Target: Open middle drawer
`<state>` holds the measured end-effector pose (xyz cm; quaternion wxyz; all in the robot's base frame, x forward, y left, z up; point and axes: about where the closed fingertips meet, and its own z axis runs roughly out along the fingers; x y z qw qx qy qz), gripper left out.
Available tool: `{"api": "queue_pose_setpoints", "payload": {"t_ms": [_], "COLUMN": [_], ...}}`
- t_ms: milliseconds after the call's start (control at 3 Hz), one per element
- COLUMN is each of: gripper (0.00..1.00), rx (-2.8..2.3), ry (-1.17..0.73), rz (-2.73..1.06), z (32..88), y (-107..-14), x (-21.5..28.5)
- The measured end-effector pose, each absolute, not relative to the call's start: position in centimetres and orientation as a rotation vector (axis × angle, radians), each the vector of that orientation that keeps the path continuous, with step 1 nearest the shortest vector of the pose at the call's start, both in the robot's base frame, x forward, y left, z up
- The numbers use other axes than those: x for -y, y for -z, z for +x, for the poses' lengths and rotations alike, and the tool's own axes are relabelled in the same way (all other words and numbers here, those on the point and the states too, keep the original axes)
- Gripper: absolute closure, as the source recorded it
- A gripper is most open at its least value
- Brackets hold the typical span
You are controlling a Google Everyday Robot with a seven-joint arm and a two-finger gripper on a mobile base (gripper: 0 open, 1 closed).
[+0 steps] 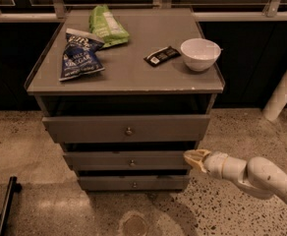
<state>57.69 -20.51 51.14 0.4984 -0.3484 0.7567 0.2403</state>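
The middle drawer (99,161) is a grey flat front with a small round knob (131,163), between the taller top drawer (84,128) and the narrow bottom drawer (104,183). All three stand slightly out from the cabinet. My gripper (188,157) comes in from the lower right on a white arm (254,175). Its yellowish tip is at the right end of the middle drawer front, well right of the knob.
On the cabinet top (129,73) lie a blue chip bag (79,54), a green bag (107,26), a small dark packet (162,55) and a white bowl (200,53). A white post (283,92) stands at right. A black object (3,208) lies on the speckled floor at lower left.
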Motion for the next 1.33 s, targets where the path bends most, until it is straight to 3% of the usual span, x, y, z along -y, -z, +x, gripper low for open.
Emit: {"api": "queue_pose_setpoints", "payload": {"t_ms": [333,1333], "gripper": [1.00,1.00], "rx": [-1.803,-1.781], "ry": [-0.530,-0.498], "rz": [-0.845,-0.702], "z": [60.6,60.5], "y": [-52.4,-49.3], "x": [20.4,19.0]}}
